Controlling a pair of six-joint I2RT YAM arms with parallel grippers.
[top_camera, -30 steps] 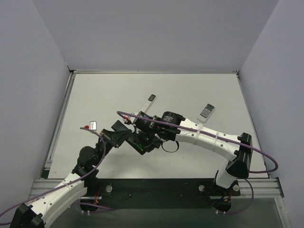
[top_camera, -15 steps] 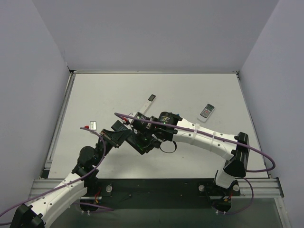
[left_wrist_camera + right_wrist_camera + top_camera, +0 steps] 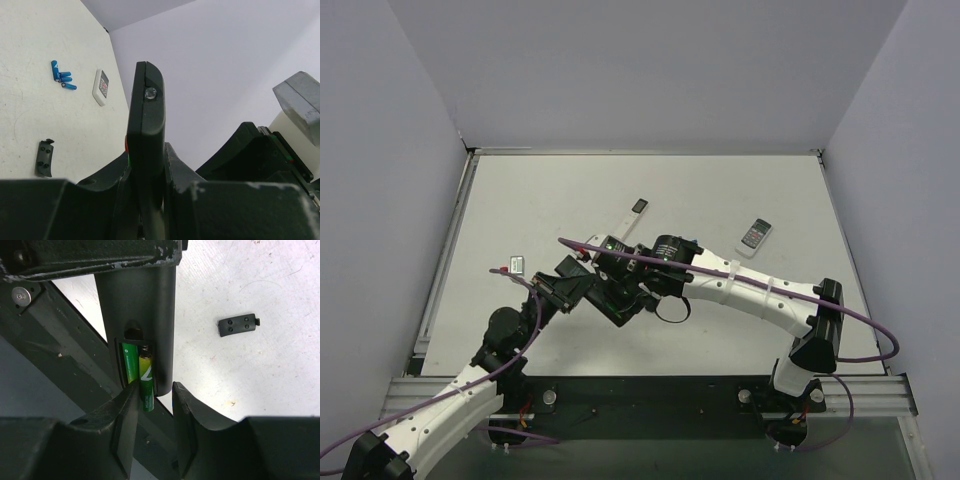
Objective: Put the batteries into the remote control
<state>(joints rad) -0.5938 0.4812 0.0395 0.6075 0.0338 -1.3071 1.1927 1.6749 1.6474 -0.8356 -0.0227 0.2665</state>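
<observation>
Though askew, battery (image 3: 145, 385) in remote's bay, right pincer (image 3: 155, 392) open

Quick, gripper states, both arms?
Left gripper: closed on the remote control.
Right gripper: open, gripping nothing; a green battery ends in its gap.

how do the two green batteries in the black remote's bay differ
In the right wrist view, the left battery lies wholly inside the open bay of the remote; the right battery overhangs the bay's near edge. The left battery's far end reaches further up the bay; the right battery sits lower, its near end between the open jaws of the right gripper. Both are slim, green and lie side by side.
</observation>
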